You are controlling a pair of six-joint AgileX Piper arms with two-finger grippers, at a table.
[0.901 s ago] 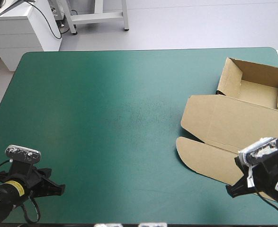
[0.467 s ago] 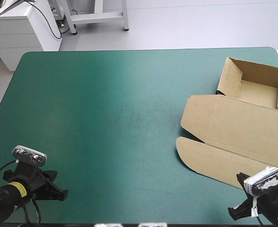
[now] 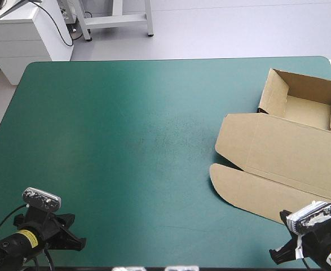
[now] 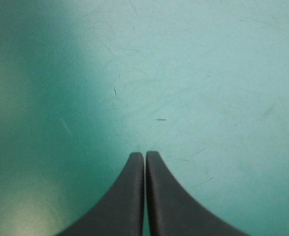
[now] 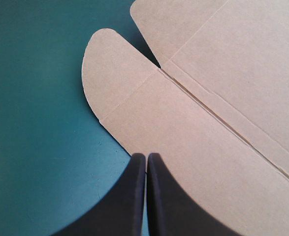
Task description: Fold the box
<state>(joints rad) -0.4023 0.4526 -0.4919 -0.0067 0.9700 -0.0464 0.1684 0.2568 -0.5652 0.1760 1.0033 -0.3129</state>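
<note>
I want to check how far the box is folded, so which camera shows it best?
The high view: the box shows nearly whole, walls raised at the far end, the rest flat. The right wrist view shows only flat flaps ahead of the right gripper. The left wrist view shows only cover.

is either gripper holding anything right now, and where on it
Nothing is held. The left gripper is shut over the teal-green cover; the right gripper is shut, empty, by the box.

We are seeing matt brown board, smooth and creased, in the box (image 3: pixel 278 152), lying on a matt, finely scratched teal-green cover (image 3: pixel 126 141).
</note>
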